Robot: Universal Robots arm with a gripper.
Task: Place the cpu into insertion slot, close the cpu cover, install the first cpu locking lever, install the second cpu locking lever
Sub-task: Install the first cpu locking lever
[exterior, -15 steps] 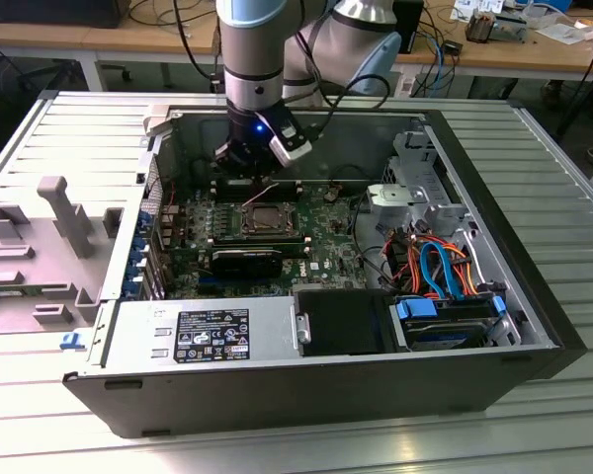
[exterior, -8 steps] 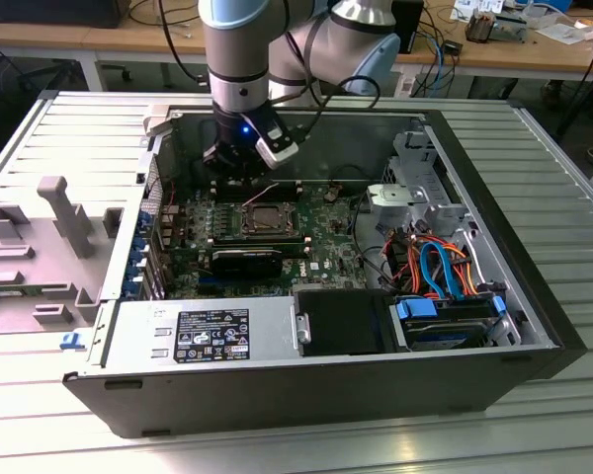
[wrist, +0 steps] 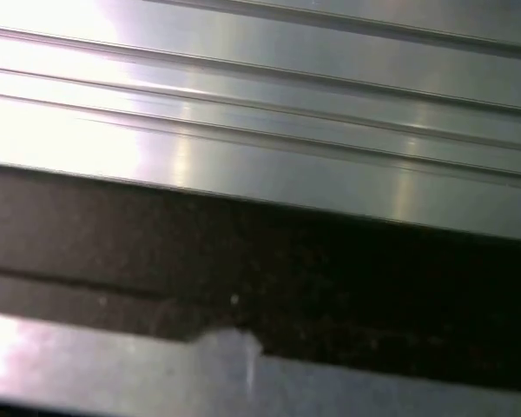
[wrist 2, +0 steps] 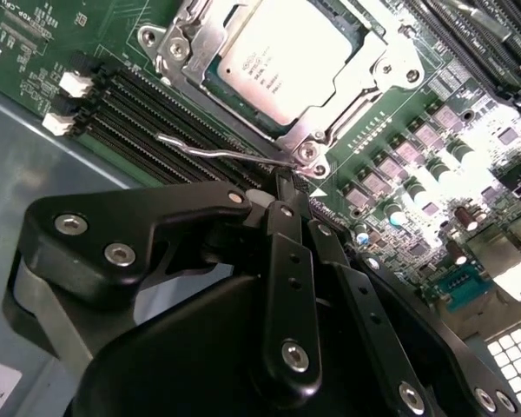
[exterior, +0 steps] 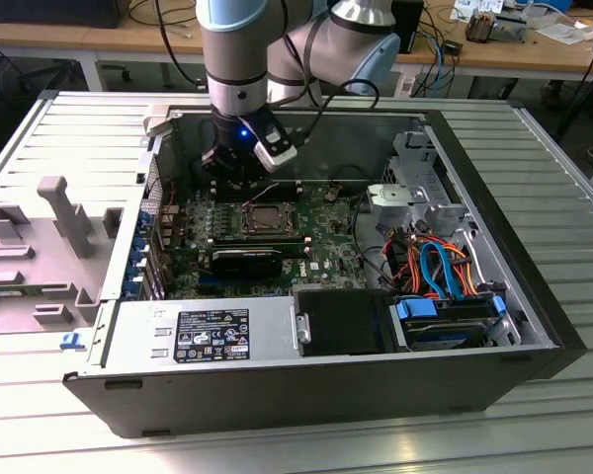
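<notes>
Black gripper (wrist 2: 286,187) fingers together, tips against thin silver wire locking lever (wrist 2: 221,153) beside socket corner. Lever lying along black memory slots (wrist 2: 148,109). Dull silver square cpu (wrist 2: 282,48) seated in insertion slot, silver-grey metal frame cpu cover (wrist 2: 330,117) closed flat around it. Green motherboard (exterior: 321,242) inside open dark computer case (exterior: 534,296).

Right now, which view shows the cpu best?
The second wrist view: the cpu sits close up under the cpu cover, just beyond the claw. The exterior view shows it small and distant.
</notes>
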